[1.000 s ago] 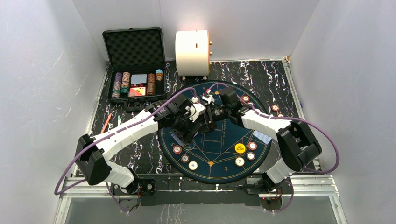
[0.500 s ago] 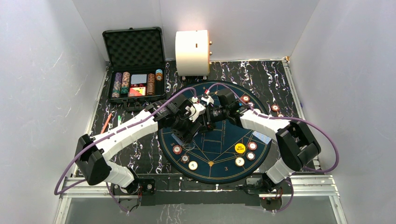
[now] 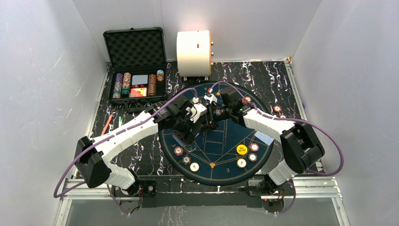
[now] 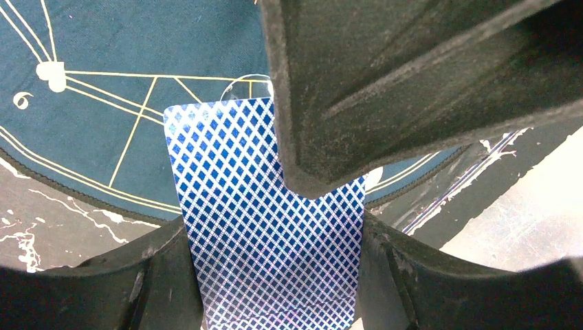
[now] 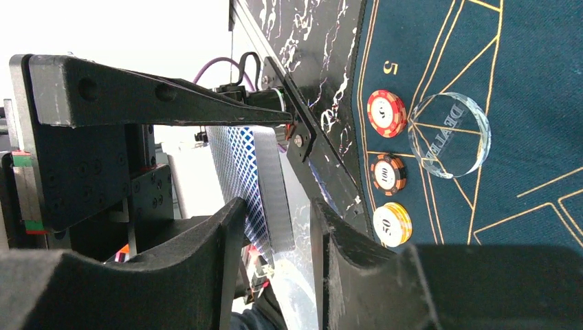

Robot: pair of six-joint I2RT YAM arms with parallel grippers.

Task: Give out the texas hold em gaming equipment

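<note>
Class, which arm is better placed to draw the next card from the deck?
Right: the right gripper straddles an edge of the card deck, which the left gripper holds clamped.

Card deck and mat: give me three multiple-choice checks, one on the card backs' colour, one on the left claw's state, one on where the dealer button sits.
1. The cards have backs that are: A red; B green; C blue.
2. The left claw is: A open, empty; B shut on the cards; C shut, empty.
3. The clear dealer button lies: A on top of the cards; B on the felt mat beside the red-and-white chip; C inside the left claw.
Answers: C, a blue diamond pattern shows; B, it pinches the cards from both sides; B, it rests on the felt next to that chip.
</note>
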